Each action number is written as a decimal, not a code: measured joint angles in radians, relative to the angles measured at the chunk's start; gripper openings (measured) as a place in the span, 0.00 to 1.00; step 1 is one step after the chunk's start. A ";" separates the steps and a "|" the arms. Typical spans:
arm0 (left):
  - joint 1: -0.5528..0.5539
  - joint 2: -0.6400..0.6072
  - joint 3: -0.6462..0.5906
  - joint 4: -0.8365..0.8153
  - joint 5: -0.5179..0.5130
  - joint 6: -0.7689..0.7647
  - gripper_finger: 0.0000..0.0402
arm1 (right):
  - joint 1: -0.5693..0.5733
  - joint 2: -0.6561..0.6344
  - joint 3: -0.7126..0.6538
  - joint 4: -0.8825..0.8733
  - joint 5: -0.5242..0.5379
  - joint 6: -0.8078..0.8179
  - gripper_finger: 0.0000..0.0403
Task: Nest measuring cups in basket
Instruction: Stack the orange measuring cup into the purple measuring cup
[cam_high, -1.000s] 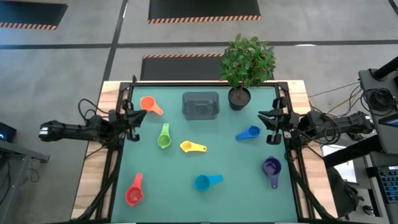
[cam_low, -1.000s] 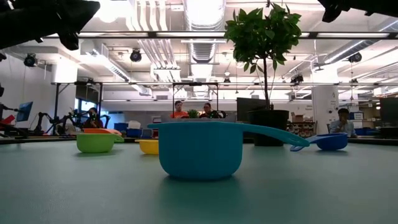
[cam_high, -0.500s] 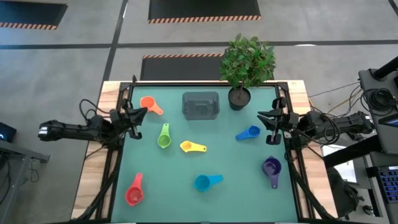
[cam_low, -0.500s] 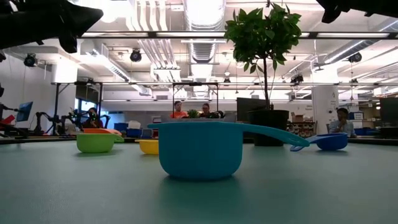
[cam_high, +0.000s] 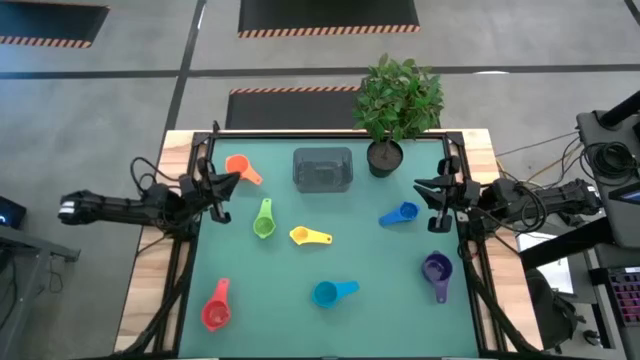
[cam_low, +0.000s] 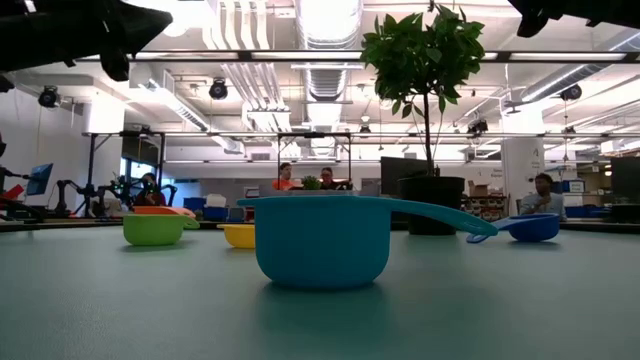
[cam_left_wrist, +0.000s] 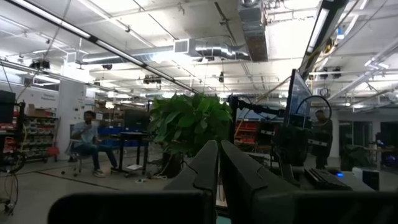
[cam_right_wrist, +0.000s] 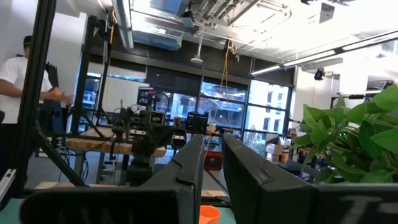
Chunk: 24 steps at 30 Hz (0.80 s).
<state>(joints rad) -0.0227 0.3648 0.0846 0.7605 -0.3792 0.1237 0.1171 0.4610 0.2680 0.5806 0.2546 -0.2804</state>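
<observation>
Seven measuring cups lie apart on the green table mat, each resting on its base: orange (cam_high: 238, 167), green (cam_high: 264, 220), yellow (cam_high: 308, 236), blue (cam_high: 400, 214), purple (cam_high: 437, 270), teal-blue (cam_high: 332, 292) and red (cam_high: 216, 308). The translucent grey basket (cam_high: 322, 169) stands at the far middle with nothing in it. My left gripper (cam_high: 230, 183) hovers shut over the left edge, near the orange cup. My right gripper (cam_high: 424, 186) hovers over the right edge beside the blue cup, its fingers (cam_right_wrist: 189, 163) a narrow gap apart with nothing between them.
A leafy plant (cam_high: 398, 98) in a dark pot (cam_high: 384, 157) stands right of the basket, at the far edge. Black frame rails (cam_high: 190, 250) run along the table's left and right sides. People show in the room beyond the table.
My left gripper has turned a little, its tip swinging slightly toward the far edge, and it stays shut. The cups and the basket have kept their places.
</observation>
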 joint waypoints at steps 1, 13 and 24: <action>0.000 0.017 0.008 0.000 0.006 -0.001 0.00 | 0.000 0.000 0.000 0.000 0.000 0.001 0.12; 0.000 0.174 0.086 -0.018 0.032 -0.077 0.00 | 0.000 0.055 0.029 0.008 -0.027 -0.002 0.12; -0.021 0.322 0.151 -0.018 0.093 -0.295 0.00 | 0.000 0.103 0.081 -0.012 -0.054 -0.058 0.12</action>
<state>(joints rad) -0.0433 0.6868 0.2354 0.7429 -0.2866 -0.1708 0.1173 0.5640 0.3493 0.5688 0.2006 -0.3381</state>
